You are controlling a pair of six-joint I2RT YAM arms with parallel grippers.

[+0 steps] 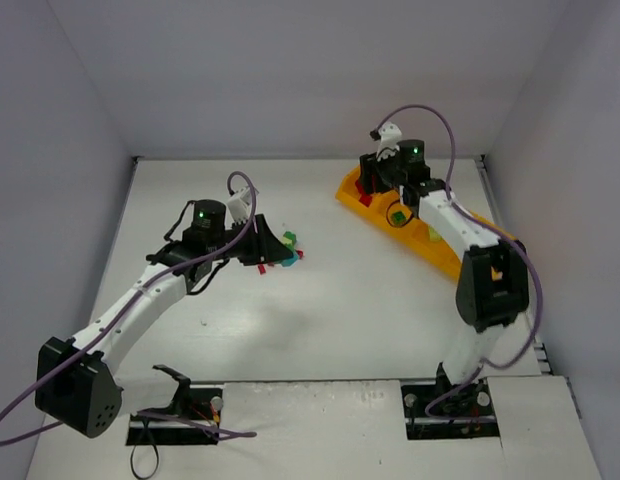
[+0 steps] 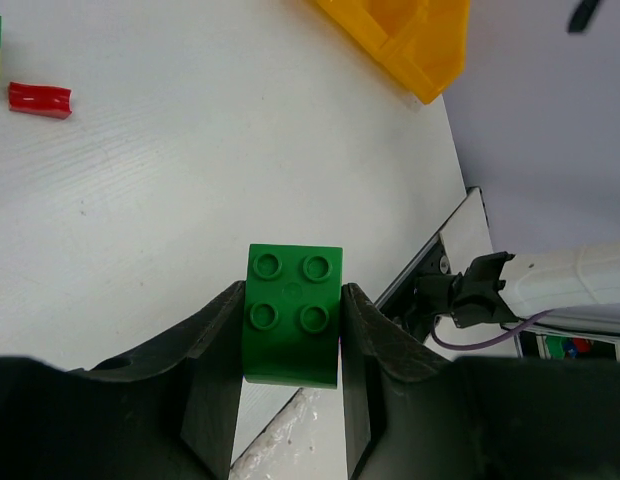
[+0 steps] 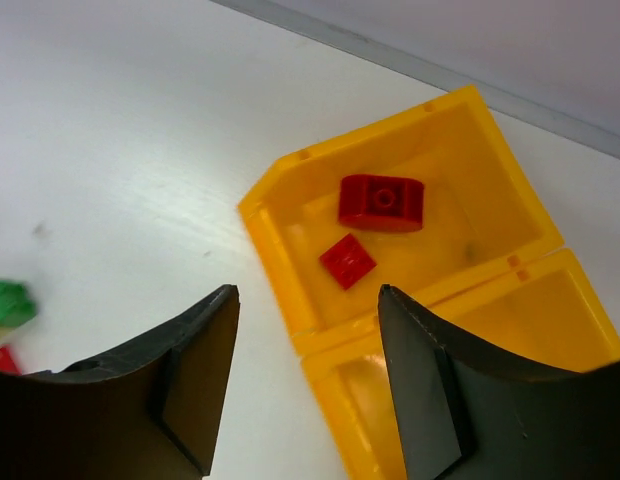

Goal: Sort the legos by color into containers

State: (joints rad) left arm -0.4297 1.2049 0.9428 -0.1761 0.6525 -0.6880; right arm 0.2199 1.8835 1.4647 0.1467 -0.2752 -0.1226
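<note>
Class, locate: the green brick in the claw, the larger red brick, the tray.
green brick [image 2: 292,312]: left wrist view, studded top.
larger red brick [image 3: 381,203]: right wrist view, centre stud.
tray [image 3: 273,262]: right wrist view, left wall.

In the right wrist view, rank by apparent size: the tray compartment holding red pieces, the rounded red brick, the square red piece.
1. tray compartment
2. rounded red brick
3. square red piece
Both pieces lie inside the compartment, about equally near the camera.

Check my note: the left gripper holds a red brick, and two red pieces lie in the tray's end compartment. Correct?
Not quite. The left wrist view shows the left gripper holding a dark green brick, not a red one. The two red pieces do lie in the tray's end compartment.
</note>
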